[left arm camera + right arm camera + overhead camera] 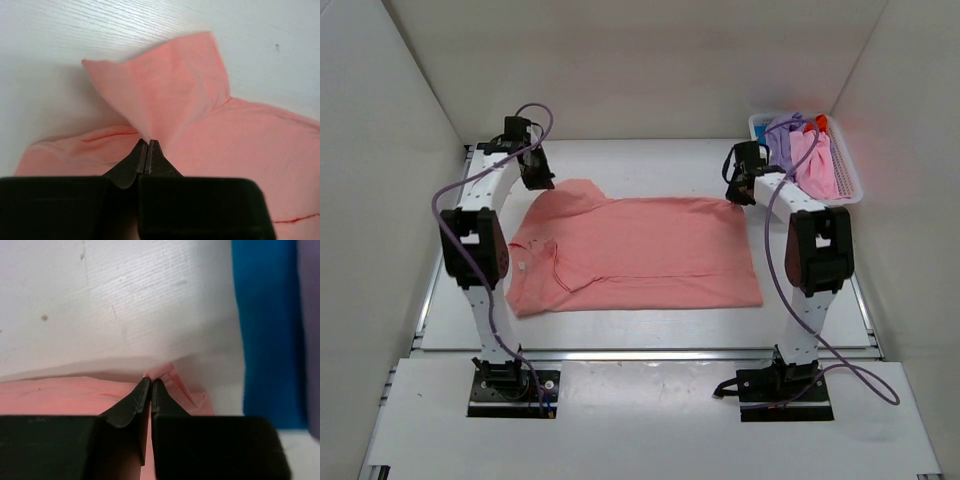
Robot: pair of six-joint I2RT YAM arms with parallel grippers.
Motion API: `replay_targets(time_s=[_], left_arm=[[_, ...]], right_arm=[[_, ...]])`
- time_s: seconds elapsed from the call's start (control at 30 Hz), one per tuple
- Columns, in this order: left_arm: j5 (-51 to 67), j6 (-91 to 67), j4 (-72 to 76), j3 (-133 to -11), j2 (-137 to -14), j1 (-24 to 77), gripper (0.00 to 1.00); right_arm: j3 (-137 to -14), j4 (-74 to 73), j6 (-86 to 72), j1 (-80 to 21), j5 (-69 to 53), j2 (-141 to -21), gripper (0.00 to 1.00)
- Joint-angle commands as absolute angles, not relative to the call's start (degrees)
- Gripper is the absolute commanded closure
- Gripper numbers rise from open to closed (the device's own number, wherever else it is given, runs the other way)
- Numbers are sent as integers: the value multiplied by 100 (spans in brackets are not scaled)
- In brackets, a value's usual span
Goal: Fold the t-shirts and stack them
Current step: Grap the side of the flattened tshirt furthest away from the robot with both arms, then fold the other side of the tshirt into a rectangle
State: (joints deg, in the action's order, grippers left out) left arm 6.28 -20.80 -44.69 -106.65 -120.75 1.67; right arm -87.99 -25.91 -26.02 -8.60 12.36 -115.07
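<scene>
A salmon-pink t-shirt point(640, 252) lies spread across the middle of the table, collar towards the left. My left gripper point(542, 183) is shut on its far left sleeve; in the left wrist view the sleeve point(170, 90) rises as a peak from the pinched jaws of the left gripper point(148, 142). My right gripper point(738, 196) is shut on the shirt's far right hem corner, and the right wrist view shows a small fold of pink fabric point(167, 371) pinched at the tips of the right gripper point(151, 381). Lavender and light pink t-shirts point(805, 150) lie piled in the basket.
A white slotted basket point(850, 180) stands at the far right corner, with a bit of blue and orange-red cloth showing among its contents. White walls close in the table on three sides. Blue cloth point(267, 330) fills the right part of the right wrist view.
</scene>
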Motion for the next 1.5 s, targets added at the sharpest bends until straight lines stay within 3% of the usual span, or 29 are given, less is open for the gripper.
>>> replay_targets(time_s=[0.0, 0.13, 0.33, 0.57, 1.47], left_arm=[[800, -1952, -4061, -9637, -11050, 97, 100], [721, -1978, -3657, -8221, -9987, 97, 100], [607, -1908, -3525, -6841, -8862, 97, 100], [545, -1916, -3278, -5600, -7859, 79, 100], [185, -1846, -3516, -4500, -6891, 9, 100]], right_arm=[[-8115, -2154, -2478, -905, 942, -10708, 100], [-7279, -2083, -2496, -835, 633, -9943, 100], [-5768, -1574, -2479, -730, 158, -8923, 99], [-4817, -1222, -2329, -378, -492, -8219, 100], [-3867, -957, -1951, -9, -721, -7734, 100]])
